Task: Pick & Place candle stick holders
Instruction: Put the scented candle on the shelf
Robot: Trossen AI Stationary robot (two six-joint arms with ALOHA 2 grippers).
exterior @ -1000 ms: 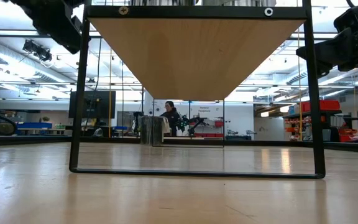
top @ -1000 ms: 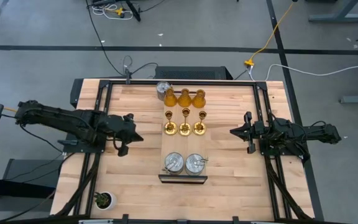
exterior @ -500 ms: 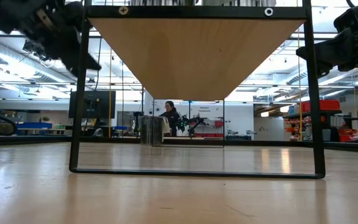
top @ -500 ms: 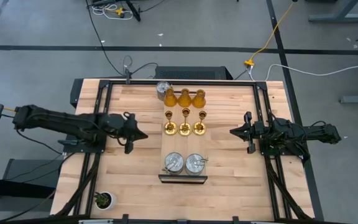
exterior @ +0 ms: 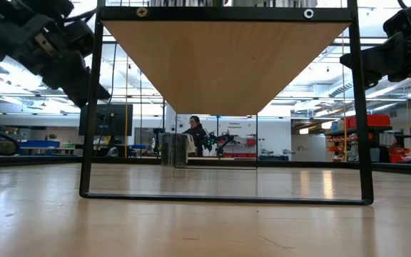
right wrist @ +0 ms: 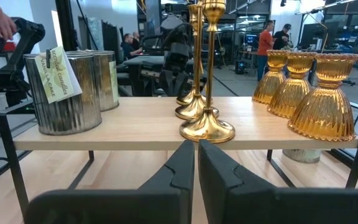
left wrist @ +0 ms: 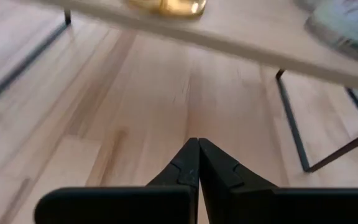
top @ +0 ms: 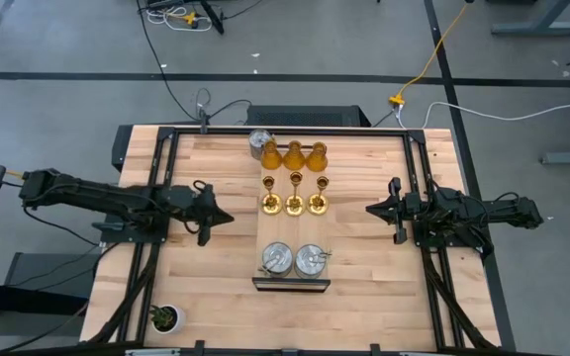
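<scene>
A raised wooden shelf (top: 292, 232) on a black frame stands mid-table and carries the candle stick holders. Three amber bell-shaped ones (top: 293, 155) stand at its far end. Three gold thin-stemmed ones (top: 294, 203) are in the middle, and two squat silver ones (top: 293, 259) sit near its front. A third silver one (top: 260, 140) stands by the far left corner, on the table below the shelf (right wrist: 303, 154). My left gripper (top: 230, 217) is shut, pointing slantwise down at the table left of the shelf. My right gripper (top: 369, 210) is shut and level, right of the shelf.
A small green potted plant (top: 166, 318) sits at the table's near left corner. The shelf's black legs (exterior: 89, 143) and bottom rail stand on the table between the arms. Bare wood lies on both sides of the shelf. People stand in the room beyond the table.
My left gripper has come down toward the table and a little toward the shelf, tipping its nose downward. It has stayed shut.
</scene>
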